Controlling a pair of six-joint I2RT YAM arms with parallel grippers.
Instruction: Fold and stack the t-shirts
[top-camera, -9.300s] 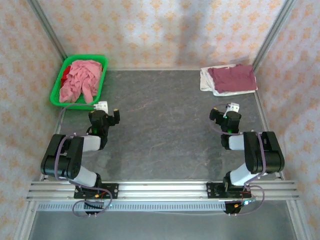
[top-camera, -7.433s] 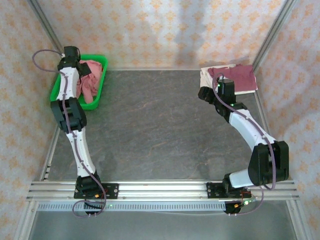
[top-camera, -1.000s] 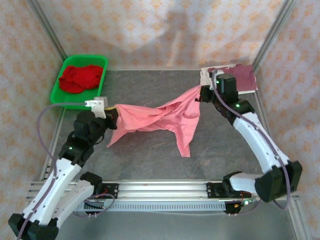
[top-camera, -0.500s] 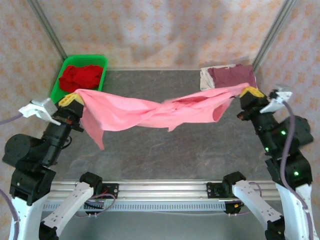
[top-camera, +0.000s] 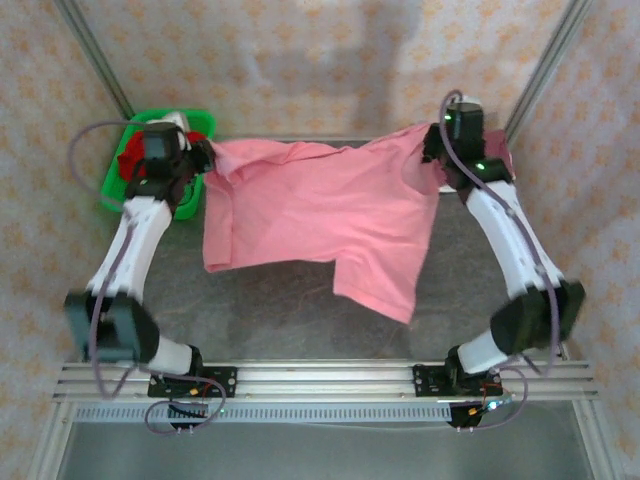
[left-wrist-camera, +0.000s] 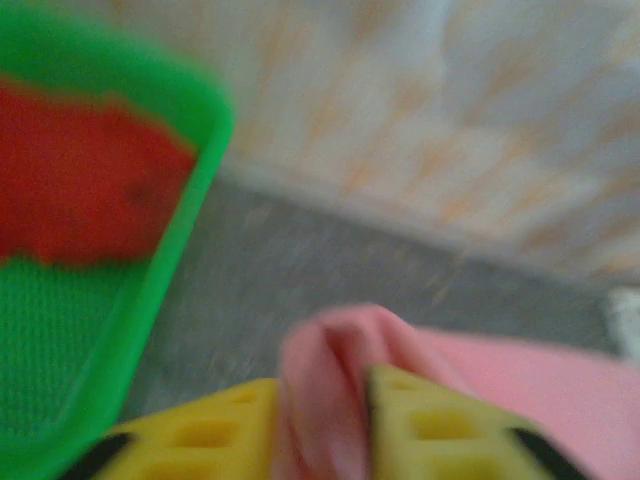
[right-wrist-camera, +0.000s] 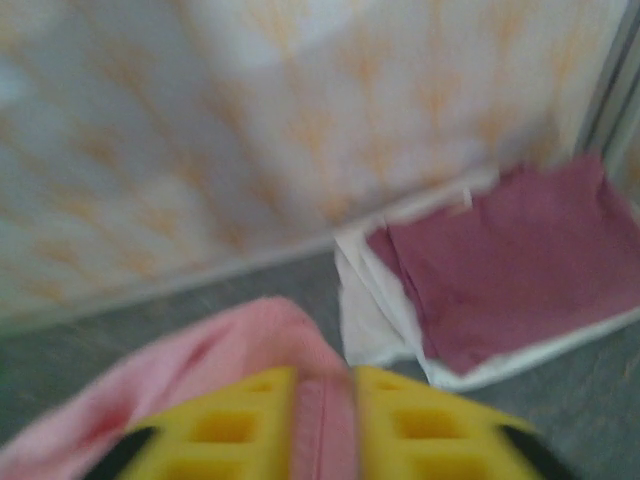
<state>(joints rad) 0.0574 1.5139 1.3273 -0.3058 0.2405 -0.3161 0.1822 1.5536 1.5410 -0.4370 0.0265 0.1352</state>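
Observation:
A large salmon-pink t-shirt (top-camera: 320, 210) hangs spread over the back half of the table, its hem trailing toward the front right. My left gripper (top-camera: 203, 157) holds one shoulder corner next to the basket. My right gripper (top-camera: 432, 152) holds the other corner at the back right. In the left wrist view a bunch of pink cloth (left-wrist-camera: 335, 370) fills the gap of the left gripper (left-wrist-camera: 322, 425). In the right wrist view a pink fold (right-wrist-camera: 325, 420) sits between the yellow fingers (right-wrist-camera: 430, 430). A bright red t-shirt (left-wrist-camera: 80, 180) lies in the basket. A folded maroon t-shirt (right-wrist-camera: 510, 260) rests on an off-white one (right-wrist-camera: 375, 310).
The green mesh basket (top-camera: 112, 190) stands at the back left corner, its rim (left-wrist-camera: 150, 300) close to my left fingers. The patterned back wall (top-camera: 320, 60) rises just behind both grippers. Bare grey table (top-camera: 300, 320) stretches in front of the shirt.
Both arms have swung from high near the front to lower at the back of the table. The pink t-shirt, which hung twisted between them, now hangs opened out.

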